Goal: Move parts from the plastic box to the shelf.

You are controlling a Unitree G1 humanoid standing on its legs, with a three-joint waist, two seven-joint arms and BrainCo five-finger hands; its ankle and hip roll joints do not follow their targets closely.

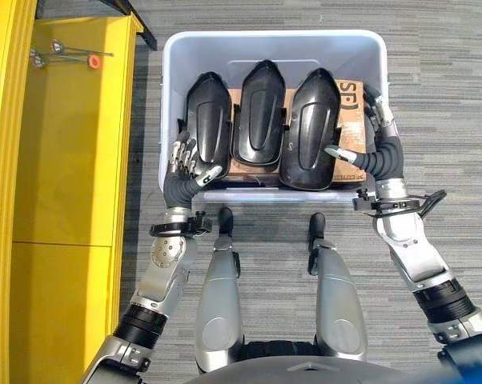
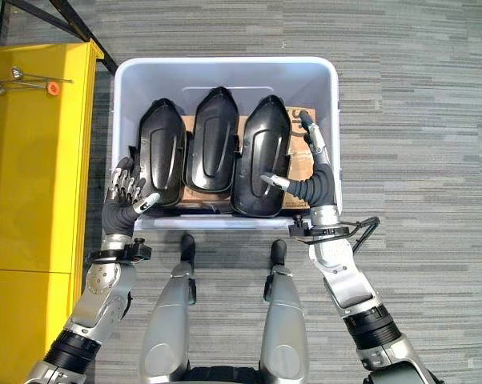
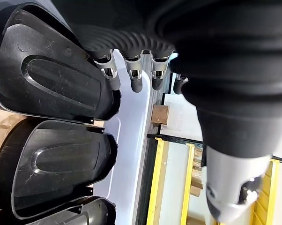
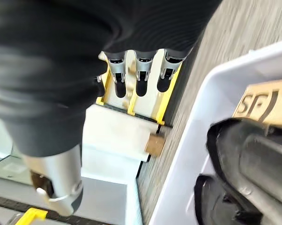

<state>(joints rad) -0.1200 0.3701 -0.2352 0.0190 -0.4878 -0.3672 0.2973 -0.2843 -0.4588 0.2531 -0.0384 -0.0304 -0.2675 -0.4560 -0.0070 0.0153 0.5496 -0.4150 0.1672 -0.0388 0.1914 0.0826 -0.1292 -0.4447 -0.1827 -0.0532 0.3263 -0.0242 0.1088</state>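
Grey carpet floor (image 1: 433, 96) spreads under a white plastic box (image 1: 273, 42); a yellow shelf (image 1: 73, 144) stands along the robot's left, just beside the box, with a few small metal tools (image 1: 65, 54) lying on its top. From the left eye, three black moulded parts lie side by side in the box on a brown cardboard sheet (image 1: 349, 104): the left part (image 1: 207, 120), the middle part (image 1: 259, 112) and the right part (image 1: 311, 128); the left hand (image 1: 185, 164) is at the near left corner of the box, fingers loosely bent beside the left part, thumb above its near edge, nothing gripped; the right hand (image 1: 377, 152) is at the near right corner, fingers straight along the box wall, thumb hovering above the right part.

From the left wrist, straight fingers (image 3: 134, 77) hang just past the edge of the nearest part (image 3: 52, 79), free of it; the box wall and yellow shelf lie beyond.

From the right wrist, relaxed fingers (image 4: 141, 77) hold nothing; the box rim (image 4: 197, 136) and a dark part (image 4: 253, 159) sit to one side.
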